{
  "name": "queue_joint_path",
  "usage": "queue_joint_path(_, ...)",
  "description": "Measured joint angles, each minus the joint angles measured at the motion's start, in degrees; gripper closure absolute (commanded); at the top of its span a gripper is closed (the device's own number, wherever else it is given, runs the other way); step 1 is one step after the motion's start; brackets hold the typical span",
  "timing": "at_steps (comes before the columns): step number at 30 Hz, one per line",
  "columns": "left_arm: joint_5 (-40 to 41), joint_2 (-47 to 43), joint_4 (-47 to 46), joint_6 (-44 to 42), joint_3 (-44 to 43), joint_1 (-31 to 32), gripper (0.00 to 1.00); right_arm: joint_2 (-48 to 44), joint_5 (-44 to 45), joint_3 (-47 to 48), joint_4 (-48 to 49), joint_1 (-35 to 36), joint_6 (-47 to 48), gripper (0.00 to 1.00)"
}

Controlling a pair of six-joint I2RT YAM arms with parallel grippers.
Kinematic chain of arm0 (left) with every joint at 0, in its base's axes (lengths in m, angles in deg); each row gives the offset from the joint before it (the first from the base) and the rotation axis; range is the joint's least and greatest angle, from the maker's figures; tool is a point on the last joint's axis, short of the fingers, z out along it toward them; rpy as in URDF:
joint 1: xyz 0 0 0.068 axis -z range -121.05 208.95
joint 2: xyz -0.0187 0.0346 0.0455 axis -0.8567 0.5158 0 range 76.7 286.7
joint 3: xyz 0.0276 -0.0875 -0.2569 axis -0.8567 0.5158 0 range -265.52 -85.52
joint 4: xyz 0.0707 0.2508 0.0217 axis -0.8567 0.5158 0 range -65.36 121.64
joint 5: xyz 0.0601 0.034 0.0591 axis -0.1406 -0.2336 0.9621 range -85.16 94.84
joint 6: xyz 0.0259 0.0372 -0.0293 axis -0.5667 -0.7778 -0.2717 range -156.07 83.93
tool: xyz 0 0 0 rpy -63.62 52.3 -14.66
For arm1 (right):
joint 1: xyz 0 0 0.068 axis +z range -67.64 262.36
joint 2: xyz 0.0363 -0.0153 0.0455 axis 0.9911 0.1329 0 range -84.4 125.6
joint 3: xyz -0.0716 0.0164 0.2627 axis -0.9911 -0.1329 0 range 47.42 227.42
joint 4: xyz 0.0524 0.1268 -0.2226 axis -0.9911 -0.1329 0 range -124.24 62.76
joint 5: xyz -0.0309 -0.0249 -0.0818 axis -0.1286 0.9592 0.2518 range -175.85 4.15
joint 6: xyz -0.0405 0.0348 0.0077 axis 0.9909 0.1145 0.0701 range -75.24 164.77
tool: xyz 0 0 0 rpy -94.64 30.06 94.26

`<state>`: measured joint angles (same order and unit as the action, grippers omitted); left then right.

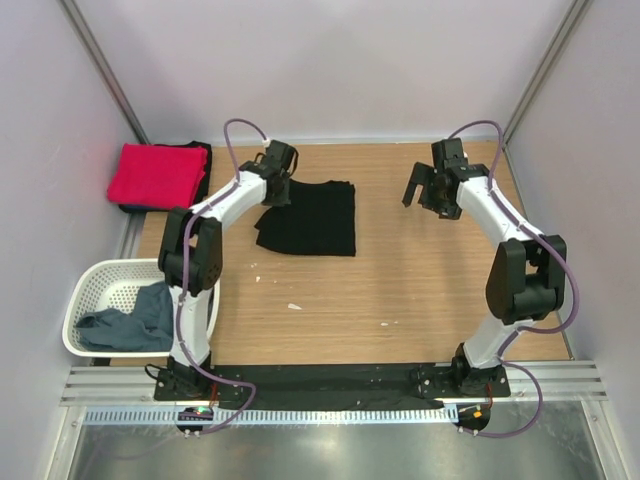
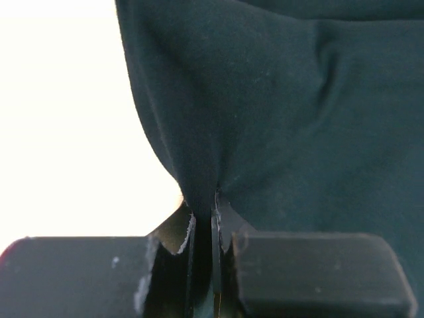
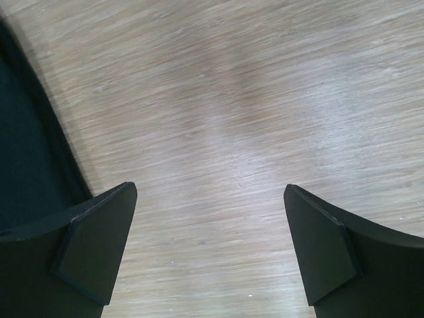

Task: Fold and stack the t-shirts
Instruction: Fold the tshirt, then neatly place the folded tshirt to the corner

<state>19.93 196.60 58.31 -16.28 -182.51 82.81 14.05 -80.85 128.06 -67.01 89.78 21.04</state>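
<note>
A folded black t-shirt (image 1: 312,220) lies on the wooden table, left of centre. My left gripper (image 1: 274,196) is at its far left corner, shut on a pinch of the black cloth (image 2: 285,119), which bunches into the jaws (image 2: 205,213). My right gripper (image 1: 427,198) hangs open over bare wood to the right of the shirt, nothing between its fingers (image 3: 211,245); the shirt's edge (image 3: 26,152) shows at the left of that view. A folded red t-shirt (image 1: 155,174) rests at the far left on a dark layer. A grey-blue t-shirt (image 1: 130,320) lies crumpled in the basket.
The white lattice laundry basket (image 1: 100,275) sits at the table's left edge beside the left arm's base. Pale walls enclose the table at the back and both sides. Small white specks (image 1: 294,306) lie on the wood near the front.
</note>
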Motion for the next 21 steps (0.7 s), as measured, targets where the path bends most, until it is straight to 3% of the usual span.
queue_joint_path(11,1.2,-4.6,6.2,-12.0,-6.1,-5.1,1.00,-3.9,-2.6,-7.1,4.6,0.0,-0.4,0.00)
queue_joint_path(21,3.8,-5.1,6.2,-21.9,-8.0,-12.9,1.00,-4.1,-3.3,-8.5,7.0,0.0,-0.2,0.00)
